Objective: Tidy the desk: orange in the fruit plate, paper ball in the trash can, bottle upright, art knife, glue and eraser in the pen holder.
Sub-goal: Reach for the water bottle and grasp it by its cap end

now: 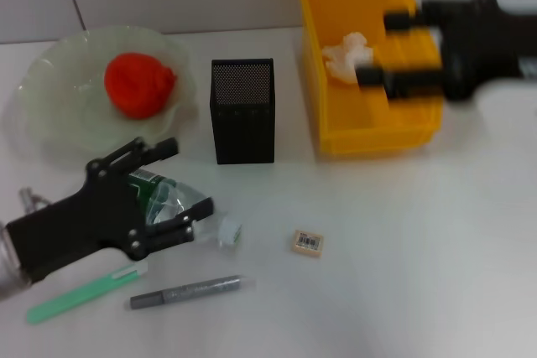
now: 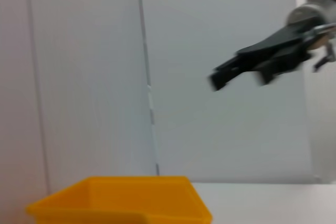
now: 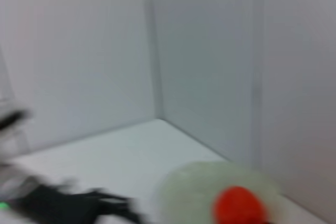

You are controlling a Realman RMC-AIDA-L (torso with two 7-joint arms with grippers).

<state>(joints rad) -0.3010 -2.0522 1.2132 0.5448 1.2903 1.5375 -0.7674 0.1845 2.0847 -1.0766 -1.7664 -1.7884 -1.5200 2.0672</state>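
Trash can (image 1: 369,115), a bright yellow, sloping-sided plastic bin, holds the crumpled white paper ball (image 1: 347,56) just off the right gripper (image 1: 375,48), whose fingers are spread and empty above it. Bottle (image 1: 168,199), clear plastic with a dark green label I cannot read, lies flat on the table below the parted fingers of the left gripper (image 1: 189,186), apparently not yet clamped. The small cream-tan eraser (image 1: 308,242) with its barcode label lies apart on the table (image 1: 419,274).

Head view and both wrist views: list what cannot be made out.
- Bottle: in the head view the left gripper covers most of it, so its full outline is unclear.
- Right gripper: motion-blurred above the trash can in the head view; fingers spread, paper ball lies below.
- Trash can interior: hidden in the left wrist view.
- Fruit plate and orange: blurred in the right wrist view.
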